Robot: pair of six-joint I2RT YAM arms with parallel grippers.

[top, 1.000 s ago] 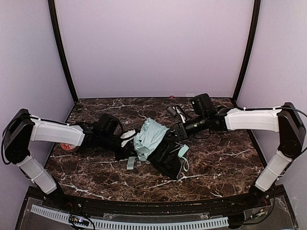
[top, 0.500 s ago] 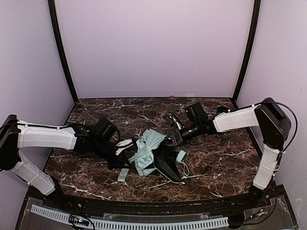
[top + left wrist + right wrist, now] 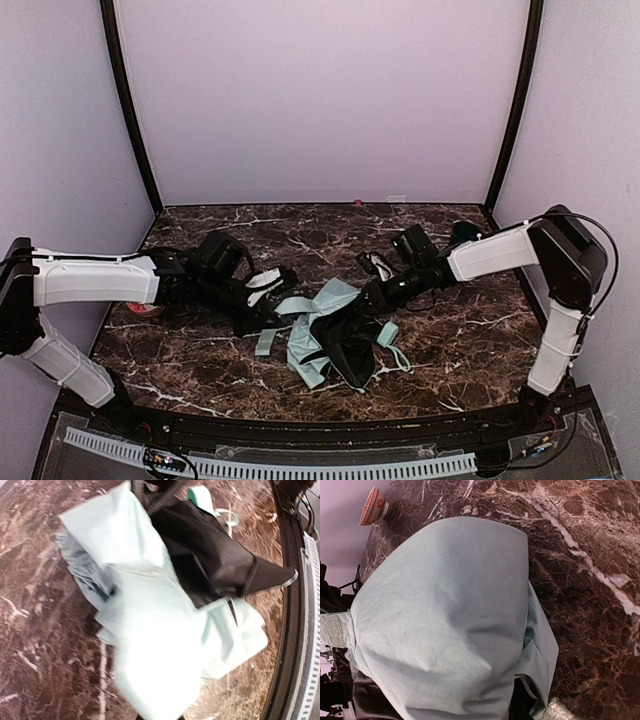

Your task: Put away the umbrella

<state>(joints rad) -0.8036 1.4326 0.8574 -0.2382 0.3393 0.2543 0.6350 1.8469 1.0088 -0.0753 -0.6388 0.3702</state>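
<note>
Top view, umbrella (image 3: 330, 335): we are seeing it lying crumpled on the worktop (image 3: 460, 335), about midway between the left and right edges and closer to the near edge than the far one. Its mint canopy is bunching on the left and its black lining is spilling toward the near edge.
Top view, handle (image 3: 388, 333): it is lying at the umbrella's right side, its strap looping toward the near edge.
Top view, left end effector (image 3: 262, 300): it is reaching in low from the left edge and meeting the mint canopy. Its fingers are pressed together, and we are not making out whether cloth is caught between them.
Top view, right end effector (image 3: 372, 297): it is coming in from the right edge and touching the umbrella's far side. We cannot tell whether it is spread or pinching.
Top view, small red dish (image 3: 140, 308): it is peeking out beneath the left arm, near the left edge.
Left wrist view: we are looking at bright mint canopy up close, with the black lining beyond it and the handle at the top; no fingers are showing.
Right wrist view: mint canopy is filling most of the picture and hiding the fingers, with the small red dish in the top left corner.
</note>
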